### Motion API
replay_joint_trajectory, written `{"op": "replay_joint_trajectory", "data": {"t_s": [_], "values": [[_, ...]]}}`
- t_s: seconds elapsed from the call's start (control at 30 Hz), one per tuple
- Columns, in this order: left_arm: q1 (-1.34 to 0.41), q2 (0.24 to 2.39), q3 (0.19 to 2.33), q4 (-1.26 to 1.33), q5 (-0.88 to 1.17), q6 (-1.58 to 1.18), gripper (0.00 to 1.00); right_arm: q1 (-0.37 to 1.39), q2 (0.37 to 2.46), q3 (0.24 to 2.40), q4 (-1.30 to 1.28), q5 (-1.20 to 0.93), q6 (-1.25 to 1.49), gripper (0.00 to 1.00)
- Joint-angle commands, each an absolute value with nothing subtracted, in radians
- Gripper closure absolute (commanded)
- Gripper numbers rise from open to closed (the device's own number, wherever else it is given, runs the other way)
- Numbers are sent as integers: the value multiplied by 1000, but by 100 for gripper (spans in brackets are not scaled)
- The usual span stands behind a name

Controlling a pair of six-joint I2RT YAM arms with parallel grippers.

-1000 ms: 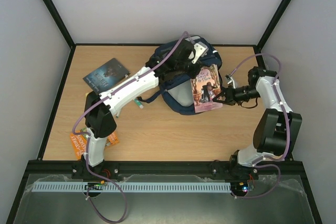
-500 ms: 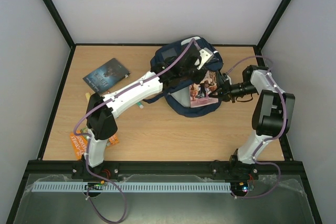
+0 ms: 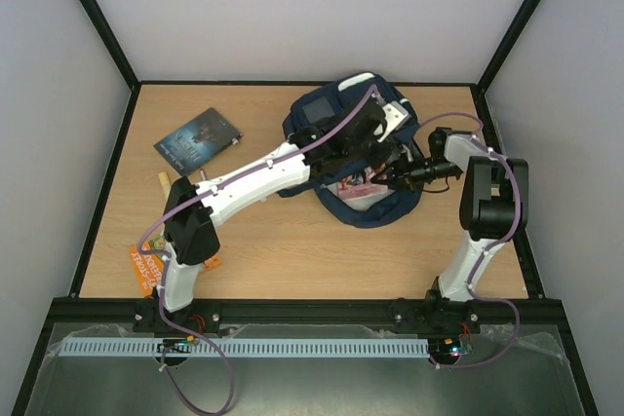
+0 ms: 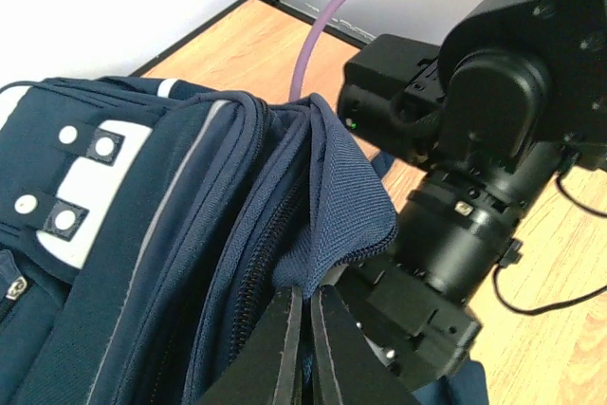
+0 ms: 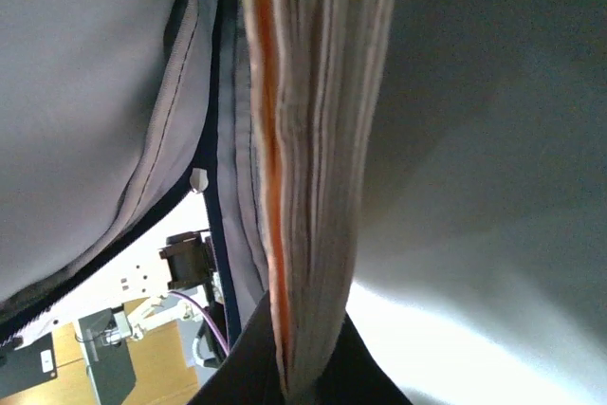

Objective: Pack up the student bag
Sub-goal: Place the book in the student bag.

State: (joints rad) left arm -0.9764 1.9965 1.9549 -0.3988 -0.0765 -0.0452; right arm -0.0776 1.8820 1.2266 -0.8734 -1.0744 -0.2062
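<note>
The student bag (image 3: 378,209), a navy backpack, lies at the back of the table, right of centre. My left gripper (image 4: 305,299) is shut on the edge of its opened flap (image 4: 346,206) and holds the fabric up. From the right, my right gripper (image 3: 387,174) reaches into the opening, shut on a book with a pink cover (image 3: 359,182). In the right wrist view the book's page edges (image 5: 313,139) stand between the dark fingers (image 5: 365,362), with the bag's grey lining (image 5: 85,92) all around. Most of the book is hidden inside the bag.
A dark-covered book (image 3: 197,139) lies at the back left. An orange booklet (image 3: 146,265) sits by the left arm's base, and a thin wooden stick (image 3: 161,180) lies near the left edge. Black frame posts and grey walls enclose the table.
My right gripper has moved left and carried the pink book deeper into the bag's opening. My left gripper has pulled the flap to the right and toward the front, over the book.
</note>
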Motion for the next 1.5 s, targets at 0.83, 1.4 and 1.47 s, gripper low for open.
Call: {"op": "replay_joint_trajectory", "data": {"t_s": [0.83,1.4,1.47], "values": [[-1015,1789,1755,-323,-112,7,98,-12,1671,986,-260,-781,88,64],[-914,1512,1304,-38,57,-76,98,-8,1140,805,-621,-533,-428,41],[-915,1497,1282,-25,76,-93,98,-4,1081,786,-640,-512,-471,44]]}}
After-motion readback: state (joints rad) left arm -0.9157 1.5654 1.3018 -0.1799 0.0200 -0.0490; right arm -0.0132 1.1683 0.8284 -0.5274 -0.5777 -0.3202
